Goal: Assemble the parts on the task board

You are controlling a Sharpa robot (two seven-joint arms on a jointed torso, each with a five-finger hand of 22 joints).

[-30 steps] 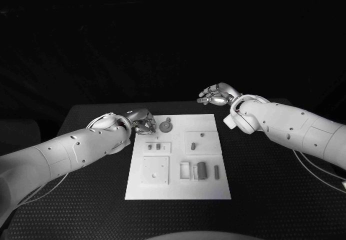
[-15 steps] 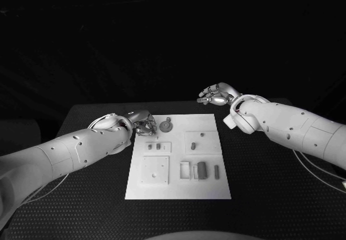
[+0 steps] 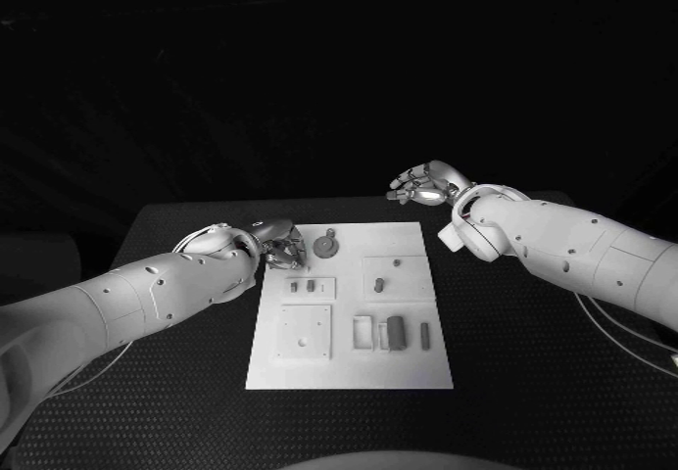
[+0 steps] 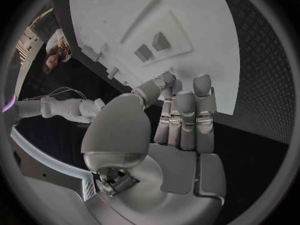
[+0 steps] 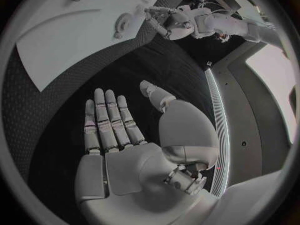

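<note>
Task board point(image 3: 351, 362): a white plate laid flat in the middle of the black table point(image 3: 537, 392), its long side running away from the robot; recessed panels are seen across its surface
Round part point(image 3: 326, 245): a grey disc with a short stem, lying near the far left corner of the board, just beside the left hand's fingertips
Small parts point(image 3: 301, 287): two short pieces standing side by side in a small panel on the left half of the board
Oval part point(image 3: 379, 285): one of two pieces set in the square panel on the right half
Near parts point(image 3: 396, 333): a dark block with slim pieces on either side of it, lined up in the near right area of the board
Left hand point(image 3: 280, 245): placed at the board's far left edge, fingers lying close together and pointing at the board; in the left wrist view the fingers point(image 4: 185, 116) are seen straight and side by side with a small part held between them and the thumb
Right hand point(image 3: 425, 184): held above the table beyond the board's far right corner, well apart from every part; in the right wrist view the palm point(image 5: 134, 172) is seen flat, fingers close together and nothing held
</note>
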